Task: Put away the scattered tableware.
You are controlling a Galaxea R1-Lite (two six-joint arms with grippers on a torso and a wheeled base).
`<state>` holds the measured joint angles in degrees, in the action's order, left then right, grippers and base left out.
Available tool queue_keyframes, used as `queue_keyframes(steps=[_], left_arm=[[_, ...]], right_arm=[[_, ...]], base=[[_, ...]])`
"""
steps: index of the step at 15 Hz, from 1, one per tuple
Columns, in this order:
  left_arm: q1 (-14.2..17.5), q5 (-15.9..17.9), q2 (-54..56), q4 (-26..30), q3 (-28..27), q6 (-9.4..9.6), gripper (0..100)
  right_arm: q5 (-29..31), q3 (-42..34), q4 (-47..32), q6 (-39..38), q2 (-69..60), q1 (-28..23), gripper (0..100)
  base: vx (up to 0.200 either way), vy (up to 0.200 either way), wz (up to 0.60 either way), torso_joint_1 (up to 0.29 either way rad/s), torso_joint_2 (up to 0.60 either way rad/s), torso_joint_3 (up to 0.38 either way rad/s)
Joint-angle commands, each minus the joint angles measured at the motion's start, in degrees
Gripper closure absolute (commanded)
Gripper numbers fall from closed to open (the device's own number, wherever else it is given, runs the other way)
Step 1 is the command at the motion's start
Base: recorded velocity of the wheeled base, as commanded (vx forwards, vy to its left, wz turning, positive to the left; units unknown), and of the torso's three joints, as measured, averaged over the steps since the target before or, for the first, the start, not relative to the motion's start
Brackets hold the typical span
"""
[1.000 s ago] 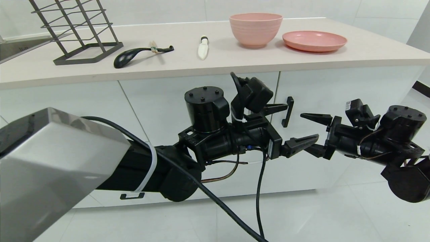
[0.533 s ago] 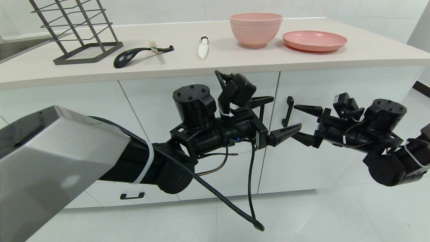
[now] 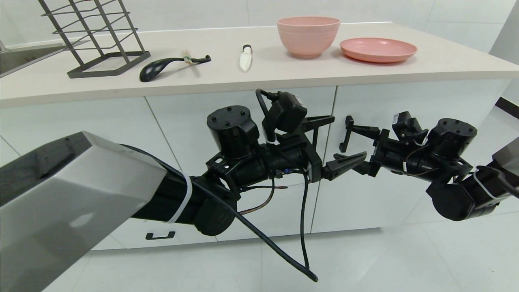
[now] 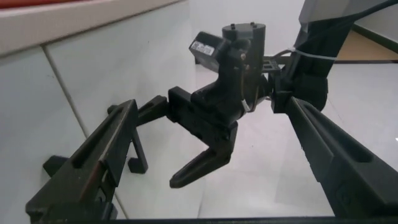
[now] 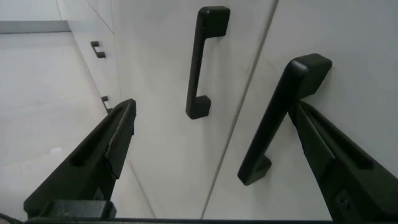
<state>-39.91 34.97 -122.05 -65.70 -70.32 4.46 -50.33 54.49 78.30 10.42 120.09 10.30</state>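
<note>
Up on the counter point(image 3: 284, 71) the tableware lies spread in a row, all of it well above and beyond the two arms. A pink bowl point(image 3: 308, 34) stands upright toward the far right, with a pink plate point(image 3: 378, 49) just to its right, close to it but apart. A white spoon point(image 3: 245, 59) lies left of the bowl. Farther left a black ladle point(image 3: 156, 69) lies with its scoop toward the near edge, and a small pale stick-like piece crosses its handle. An empty wire rack point(image 3: 97, 40) stands at the far left end, next to the ladle's scoop. Below the counter's edge both arms hang in front of the white cabinet doors point(image 3: 405, 109), tips facing each other. The left gripper point(image 3: 348, 137) has its fingers spread wide and grips nothing. The right gripper point(image 3: 352, 146) is likewise spread wide and empty, so close to the left one that their lower fingers overlap in the head view. Its upper finger sits against the black handle point(image 3: 347, 136) of the right-hand door; in the right wrist view that finger lies just beside the handle, and whether they touch cannot be told. The second door's handle point(image 5: 205, 62) is just across the seam between the doors.
</note>
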Motion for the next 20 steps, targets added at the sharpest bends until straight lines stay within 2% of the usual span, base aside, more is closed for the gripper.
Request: queue_keyframes(steps=[1, 3, 6, 8, 10, 15, 17, 20], left_arm=[[-0.1, -0.1, 0.6, 0.2, 0.0, 0.02, 0], [0.0, -0.4, 0.8, 0.7, -0.2, -0.07, 0], [0.0, -1.4, 0.8, 1.0, -0.6, -1.74, 0], [0.1, -2.3, 0.5, 1.7, -1.8, -1.91, 0], [0.1, -3.2, 0.2, 2.9, -3.2, -2.00, 0], [-0.5, -3.2, -0.9, 3.6, -4.2, -1.91, 0], [-1.8, -3.2, -1.2, 3.4, -4.7, -1.91, 0], [-6.0, -4.9, -1.7, 3.4, -5.0, -1.91, 0]], right_arm=[[-1.9, -0.7, 0.4, -0.6, -0.2, 2.2, 0], [-2.0, -0.7, 0.5, -0.7, -0.1, 2.2, 0], [-3.3, -1.3, 0.6, -0.7, -0.4, 1.9, 0], [-5.0, -1.9, 0.6, -0.8, -0.9, 2.0, 0], [-11.3, -5.7, 1.0, -1.6, -2.7, 1.5, 0], [-14.3, -14.9, 1.5, -1.5, -9.8, -0.1, 0], [-15.8, -19.5, 1.5, -1.4, -13.7, -0.2, 0], [-17.0, -26.5, 1.5, -1.3, -18.8, -0.3, 0]], base=[[0.000, 0.000, 0.00, 0.000, 0.00, 0.000], [0.000, 0.000, 0.00, 0.000, 0.00, 0.000], [0.000, 0.000, 0.00, 0.000, 0.00, 0.000], [0.000, 0.000, 0.00, 0.000, 0.00, 0.000], [0.000, 0.000, 0.00, 0.000, 0.00, 0.000], [0.000, 0.000, 0.00, 0.000, 0.00, 0.000], [0.000, 0.000, 0.00, 0.000, 0.00, 0.000], [0.000, 0.000, 0.00, 0.000, 0.00, 0.000]])
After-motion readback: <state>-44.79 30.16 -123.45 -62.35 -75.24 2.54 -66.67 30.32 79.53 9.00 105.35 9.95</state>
